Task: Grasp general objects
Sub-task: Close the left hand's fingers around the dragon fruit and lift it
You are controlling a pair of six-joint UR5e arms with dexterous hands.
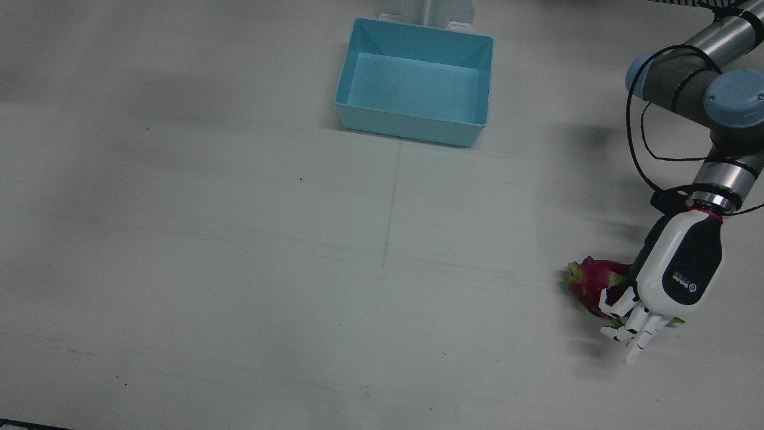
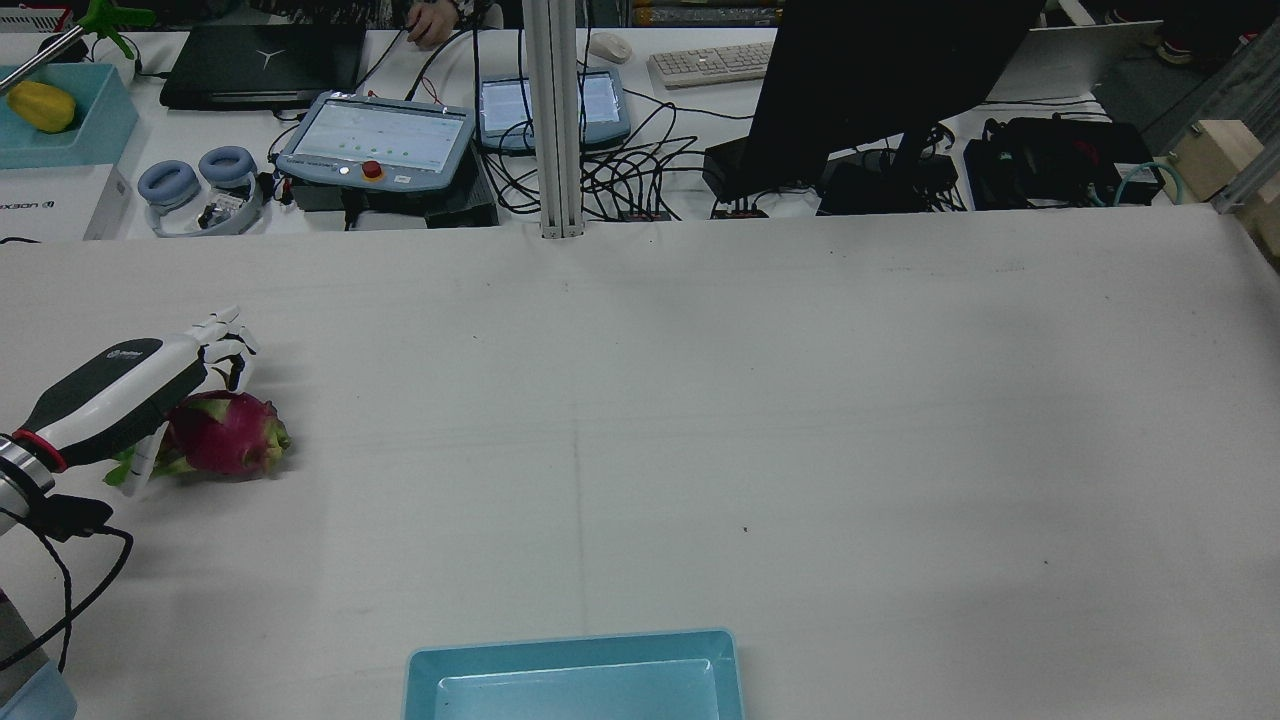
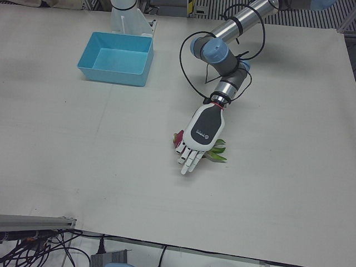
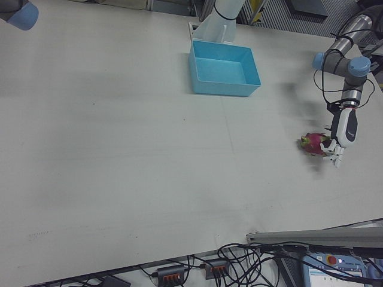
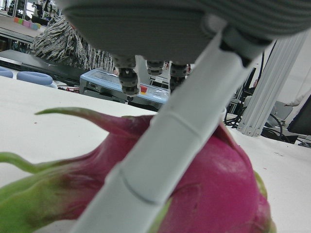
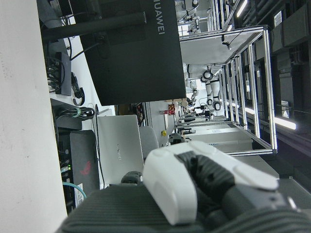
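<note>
1. Front view: the left hand (image 1: 668, 283) hangs palm-down over a pink dragon fruit (image 1: 591, 283) at the right edge of the white counter (image 1: 239, 269), its fingers (image 1: 635, 322) spread past the fruit and closed on nothing. A blue bin (image 1: 416, 82) stands far off at the top centre.
2. Rear view: the left hand (image 2: 125, 385) covers the far side of the dragon fruit (image 2: 230, 432), which lies on the counter (image 2: 750, 400) at far left; the bin's rim (image 2: 570, 645) shows at the bottom edge.
3. Left-front view: the hand (image 3: 201, 136) hides most of the fruit (image 3: 179, 137); green leaf tips poke out on the right.
4. Right-front view: the fruit (image 4: 315, 144) lies just left of the hand (image 4: 341, 134).
5. Left hand view: one finger (image 5: 165, 145) crosses in front of the fruit (image 5: 218, 194); contact cannot be told.
6. Right hand view: the right hand (image 6: 194, 194) appears only in part; whether it is spread or closed cannot be told.
</note>
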